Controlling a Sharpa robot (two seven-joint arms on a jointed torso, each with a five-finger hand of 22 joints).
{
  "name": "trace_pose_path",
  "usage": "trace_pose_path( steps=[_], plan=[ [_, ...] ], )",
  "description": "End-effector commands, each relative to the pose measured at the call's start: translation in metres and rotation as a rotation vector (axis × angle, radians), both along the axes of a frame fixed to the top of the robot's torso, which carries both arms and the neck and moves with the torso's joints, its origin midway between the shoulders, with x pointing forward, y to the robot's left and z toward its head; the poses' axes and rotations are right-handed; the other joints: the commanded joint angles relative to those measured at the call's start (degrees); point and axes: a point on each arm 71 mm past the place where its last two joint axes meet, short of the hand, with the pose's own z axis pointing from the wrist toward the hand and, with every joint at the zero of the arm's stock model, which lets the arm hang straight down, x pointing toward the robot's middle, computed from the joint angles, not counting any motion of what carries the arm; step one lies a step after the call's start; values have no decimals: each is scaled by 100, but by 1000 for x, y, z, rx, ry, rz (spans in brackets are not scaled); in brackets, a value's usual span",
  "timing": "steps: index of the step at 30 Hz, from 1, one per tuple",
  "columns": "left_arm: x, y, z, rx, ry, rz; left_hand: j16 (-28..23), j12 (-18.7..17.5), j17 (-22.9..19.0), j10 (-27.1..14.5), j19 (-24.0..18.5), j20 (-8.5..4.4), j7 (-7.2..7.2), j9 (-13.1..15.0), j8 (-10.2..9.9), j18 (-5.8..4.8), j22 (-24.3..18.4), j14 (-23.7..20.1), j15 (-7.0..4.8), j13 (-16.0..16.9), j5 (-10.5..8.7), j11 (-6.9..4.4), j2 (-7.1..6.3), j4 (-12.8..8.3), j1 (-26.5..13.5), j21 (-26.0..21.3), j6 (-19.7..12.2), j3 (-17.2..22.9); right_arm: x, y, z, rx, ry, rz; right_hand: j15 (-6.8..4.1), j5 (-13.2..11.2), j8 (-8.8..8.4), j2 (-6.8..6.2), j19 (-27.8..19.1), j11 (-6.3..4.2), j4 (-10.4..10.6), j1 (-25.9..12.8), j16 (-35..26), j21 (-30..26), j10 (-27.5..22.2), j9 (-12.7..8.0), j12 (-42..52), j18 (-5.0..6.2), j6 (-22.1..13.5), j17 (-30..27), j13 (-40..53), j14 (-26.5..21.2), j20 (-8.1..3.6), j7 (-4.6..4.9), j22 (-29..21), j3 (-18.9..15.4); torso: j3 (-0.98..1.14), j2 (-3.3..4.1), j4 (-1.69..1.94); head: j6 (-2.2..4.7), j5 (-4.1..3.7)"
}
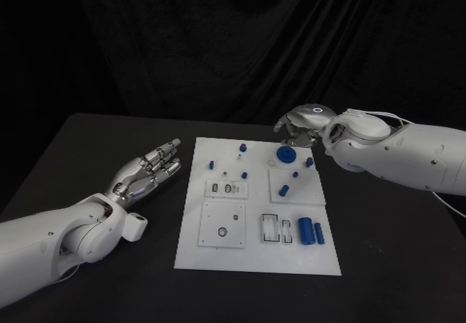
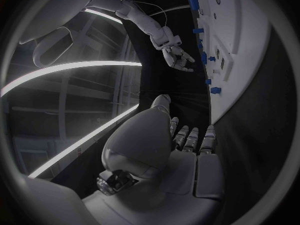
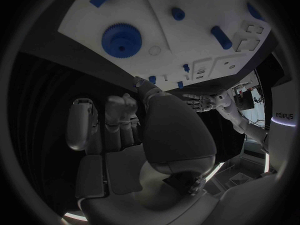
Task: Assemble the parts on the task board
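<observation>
The white task board (image 1: 257,259) lies in the middle of the black table (image 1: 87,155). A blue gear (image 1: 287,154) sits near the board's far right corner, just in front of the right hand (image 1: 296,126), whose fingers curl inward on nothing. The left hand (image 1: 151,168) hovers beside the board's left edge, fingers straight and slightly apart, holding nothing, well apart from the gear.

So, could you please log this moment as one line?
left hand: open, beside task board | right hand: curled, empty, near blue gear | parts unassembled
</observation>
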Motion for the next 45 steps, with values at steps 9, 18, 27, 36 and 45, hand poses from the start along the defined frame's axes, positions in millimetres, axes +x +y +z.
trace_pose_path(
  steps=[9,18,27,36,45],
  plan=[
    [-3,-3,7,-71,-100,-36,-21,19,-8,-10,15,46,34,5,15,48,9,-2,70,6,25,27,15,-5,36,26,-8,51,-4,-31,-24,-41,88,-138,-10,-31,-218,-147,865,-56,686,-662,1795,897,2360,117,2202,-320,-44,3898,1877,1480,4,0,1370,-326,8,24,-16,-26,7],
    [-3,-3,7,-71,-100,-36,-21,18,-8,-12,5,47,35,5,15,48,3,-2,74,5,25,27,16,-7,35,18,-8,54,-5,-33,-31,-48,107,-150,-4,-27,-257,-138,903,-44,723,-673,1795,940,2360,99,2202,-333,-119,3898,1877,1480,8,18,1394,-334,16,25,8,-53,-17],
    [-2,-3,7,-70,-98,-37,-21,19,-8,-11,7,47,36,5,15,47,4,-2,73,5,25,30,17,-9,34,19,-11,57,-3,-28,-33,-49,106,-144,0,-26,-268,-127,910,-38,722,-657,1795,947,2360,89,2202,-335,-161,3898,1877,1480,11,23,1399,-327,2,18,11,-88,-28],
    [-2,-3,6,-70,-96,-38,-21,19,-8,-11,7,47,36,5,15,47,4,-2,73,5,25,30,17,-9,34,19,-11,57,1,-24,-36,-61,120,-139,-2,-26,-213,-55,922,-46,680,-584,1795,959,2360,108,2202,-339,-79,3898,1877,1480,13,9,1408,-280,-6,6,26,-123,-57],
    [-1,-4,6,-70,-93,-42,-21,19,-8,-10,7,47,36,4,14,46,4,-2,71,6,25,35,17,-11,32,19,-17,61,3,-19,-47,-74,147,-129,-16,-30,-47,24,916,-63,559,-514,1795,951,2360,223,2202,-336,301,3898,1877,1480,2,-8,1410,-234,-8,6,16,-143,-31]
  ],
)
